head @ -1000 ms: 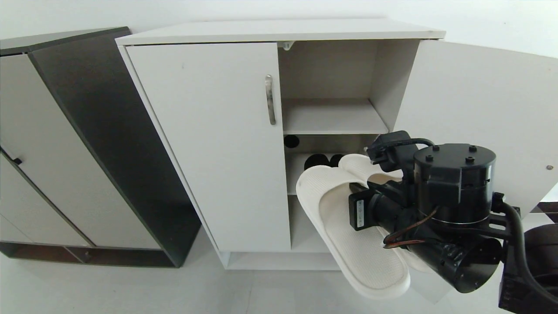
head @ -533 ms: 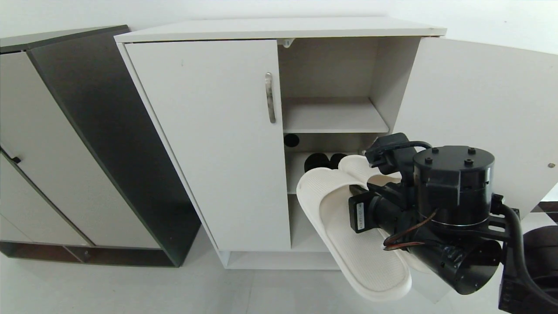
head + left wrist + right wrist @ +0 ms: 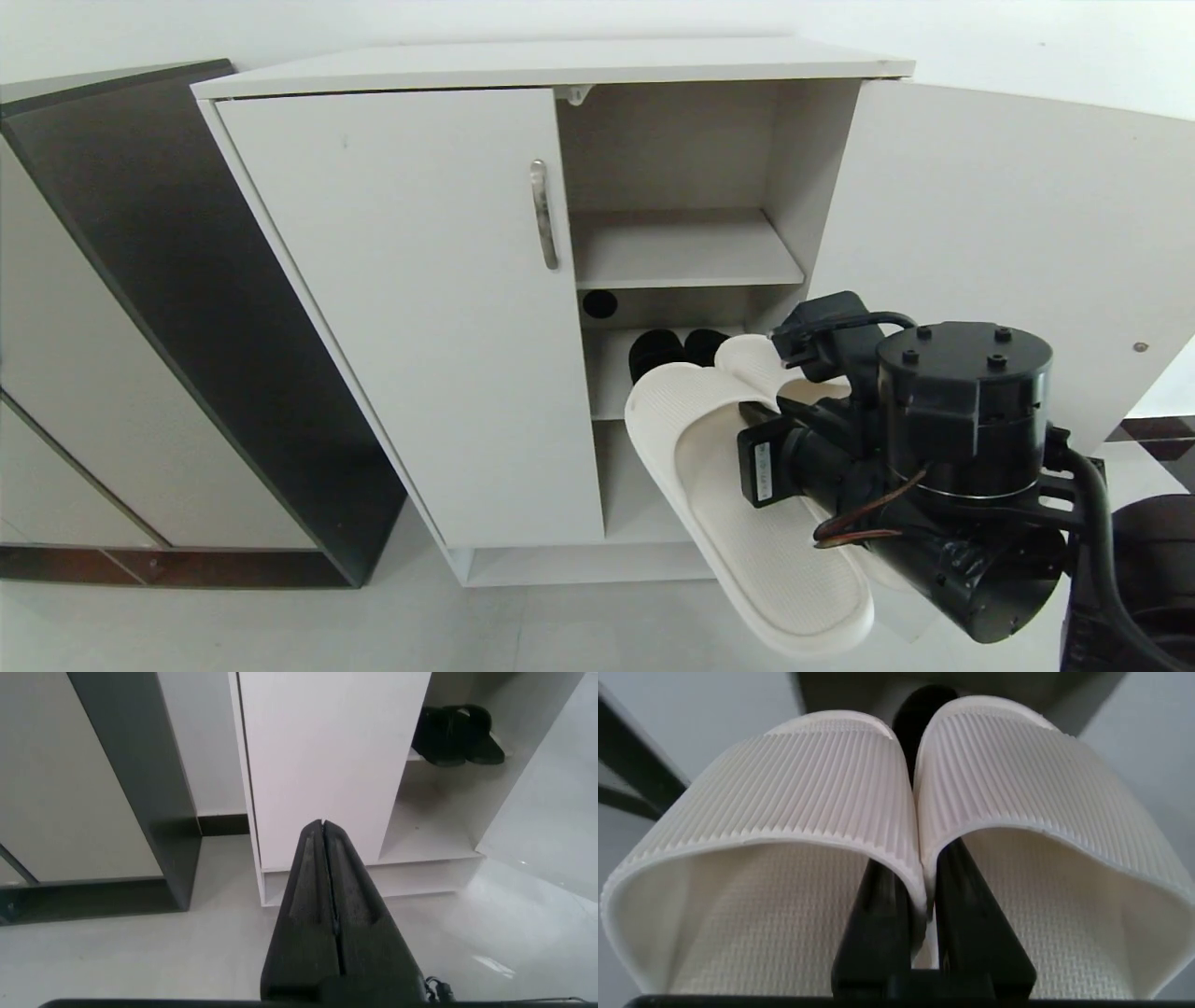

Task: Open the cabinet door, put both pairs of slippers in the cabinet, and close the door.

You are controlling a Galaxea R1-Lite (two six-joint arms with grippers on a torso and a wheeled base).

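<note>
A pair of white ribbed slippers (image 3: pixel 738 485) hangs in front of the white cabinet's open right half, toes toward the middle shelf. My right gripper (image 3: pixel 761 413) is shut on their two inner sides, pressed together between the fingers (image 3: pixel 878 924). A pair of black slippers (image 3: pixel 665 350) lies on the middle shelf, also in the left wrist view (image 3: pixel 458 735). The right door (image 3: pixel 980 243) stands wide open; the left door (image 3: pixel 392 308) is closed. My left gripper (image 3: pixel 322 835) is shut with nothing in it, low over the floor before the closed left door.
A dark grey and white cabinet (image 3: pixel 168 280) stands close to the left of the white one. The upper shelf (image 3: pixel 681 252) and the bottom compartment (image 3: pixel 644 495) hold nothing. Pale floor (image 3: pixel 280 625) spreads in front.
The head camera has shifted, so the cabinet now sits further left in the picture. The right gripper keeps hold of the white slippers in about the same spot.
</note>
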